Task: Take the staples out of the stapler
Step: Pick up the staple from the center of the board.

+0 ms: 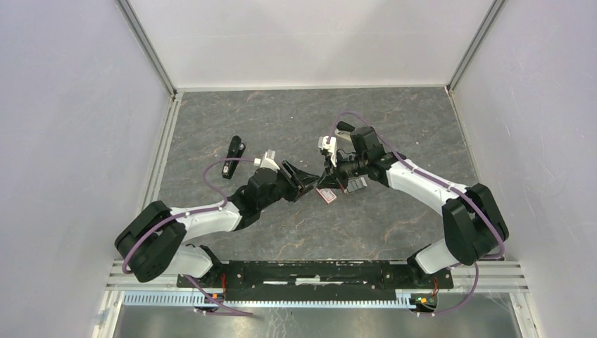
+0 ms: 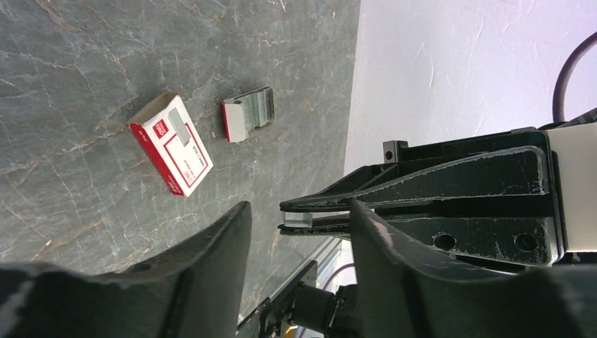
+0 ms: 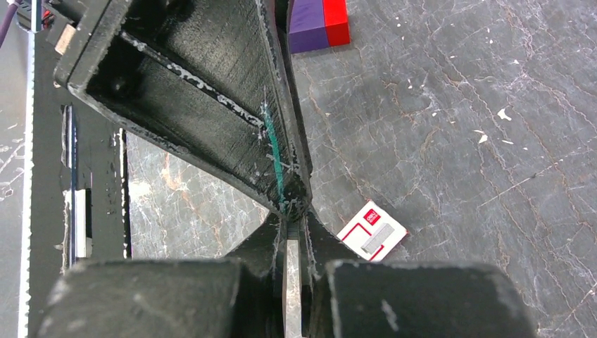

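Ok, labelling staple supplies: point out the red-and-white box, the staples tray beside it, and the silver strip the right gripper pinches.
Red-and-white box (image 2: 171,144): left wrist view, top face.
Staples tray (image 2: 255,110): left wrist view, grey staples.
Silver strip (image 2: 296,224): left wrist view, exposed end.

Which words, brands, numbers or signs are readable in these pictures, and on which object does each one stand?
No text is legible.
Small red-and-white cardboard box: white lettering on its red corner patch, too blurred to read.
Slim black bar: pale marks, too small to read.
Purple-and-red block: no text visible.
Thin silver metal strip in the right gripper: no marks visible.
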`<state>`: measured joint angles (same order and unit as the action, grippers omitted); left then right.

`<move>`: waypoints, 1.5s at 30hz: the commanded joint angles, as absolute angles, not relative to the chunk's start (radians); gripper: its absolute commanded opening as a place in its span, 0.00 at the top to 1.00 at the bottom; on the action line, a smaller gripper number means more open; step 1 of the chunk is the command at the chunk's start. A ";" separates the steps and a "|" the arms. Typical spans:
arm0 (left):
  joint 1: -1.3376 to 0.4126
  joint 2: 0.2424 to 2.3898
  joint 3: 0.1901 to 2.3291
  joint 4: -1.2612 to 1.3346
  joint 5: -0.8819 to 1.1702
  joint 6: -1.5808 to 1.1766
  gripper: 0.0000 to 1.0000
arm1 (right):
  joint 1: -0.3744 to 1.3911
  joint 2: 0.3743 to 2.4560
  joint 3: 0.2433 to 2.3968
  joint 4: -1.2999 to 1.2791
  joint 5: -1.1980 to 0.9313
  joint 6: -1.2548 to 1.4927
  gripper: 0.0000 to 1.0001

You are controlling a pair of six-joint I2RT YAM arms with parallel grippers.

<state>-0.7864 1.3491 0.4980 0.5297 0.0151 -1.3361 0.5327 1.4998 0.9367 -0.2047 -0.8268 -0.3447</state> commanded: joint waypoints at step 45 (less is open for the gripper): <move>-1.218 0.978 0.652 -0.103 0.209 1.019 0.21 | 0.531 1.713 1.159 -1.253 -1.303 -1.112 0.97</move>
